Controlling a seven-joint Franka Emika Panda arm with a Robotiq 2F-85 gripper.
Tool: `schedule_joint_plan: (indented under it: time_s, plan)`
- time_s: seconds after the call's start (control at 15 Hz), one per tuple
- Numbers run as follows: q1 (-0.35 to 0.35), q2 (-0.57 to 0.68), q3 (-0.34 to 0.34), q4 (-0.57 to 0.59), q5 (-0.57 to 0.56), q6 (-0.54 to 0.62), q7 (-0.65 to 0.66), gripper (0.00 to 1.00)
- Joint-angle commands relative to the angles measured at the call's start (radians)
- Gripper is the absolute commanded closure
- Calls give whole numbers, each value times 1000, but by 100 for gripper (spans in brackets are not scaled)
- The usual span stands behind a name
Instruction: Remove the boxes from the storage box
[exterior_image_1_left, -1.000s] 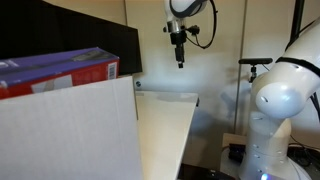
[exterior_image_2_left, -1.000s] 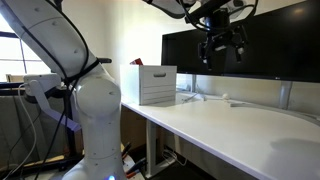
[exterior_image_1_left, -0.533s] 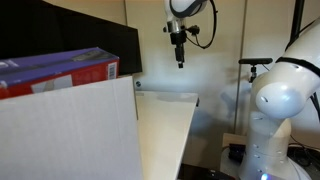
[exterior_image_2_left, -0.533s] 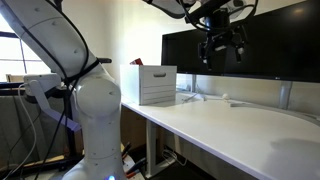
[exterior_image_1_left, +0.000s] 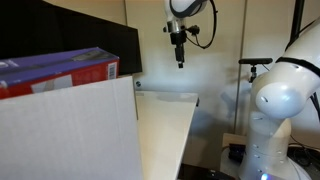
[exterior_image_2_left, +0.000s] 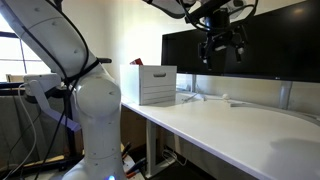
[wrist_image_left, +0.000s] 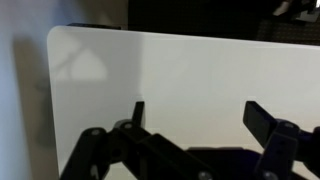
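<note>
A white robot arm (exterior_image_2_left: 80, 90) stands beside a long white table (exterior_image_2_left: 230, 130). Its gripper (exterior_image_2_left: 222, 57) hangs high in the air above the tabletop, pointing straight down, with nothing between its jaws. In the wrist view the two dark fingers (wrist_image_left: 137, 112) stand wide apart over bare white table surface, near a rounded table corner. The storage box (exterior_image_2_left: 150, 85), a large container with plain off-white walls, sits on the far end of the table in an exterior view, to the left of the gripper and well apart from it; one dark slot shows on its side. A wide black monitor (exterior_image_2_left: 260, 45) stands along the back of the table behind the gripper. In an exterior view taken from close behind the storage box (exterior_image_1_left: 70, 135), its pale wall fills the near left of the picture. A red carton (exterior_image_1_left: 60, 70) with a purple-blue face rises above the box's top edge, lying roughly level. In that view the gripper (exterior_image_1_left: 179, 60) hangs far off, above the far end of the table (exterior_image_1_left: 165, 120), and the arm's white base (exterior_image_1_left: 280, 100) stands to the right.
</note>
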Motion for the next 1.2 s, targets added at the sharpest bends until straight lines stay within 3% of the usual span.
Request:
schedule_joint_plan:
  time_s: [0.0, 0.4, 0.93, 1.13]
  plan:
    - [17, 0, -12, 4, -7, -6, 6, 0]
    - [17, 0, -12, 4, -7, -6, 6, 0]
    - [195, 199, 232, 195, -36, 140, 125, 0]
    - [246, 323, 310, 325, -65, 178, 96, 0]
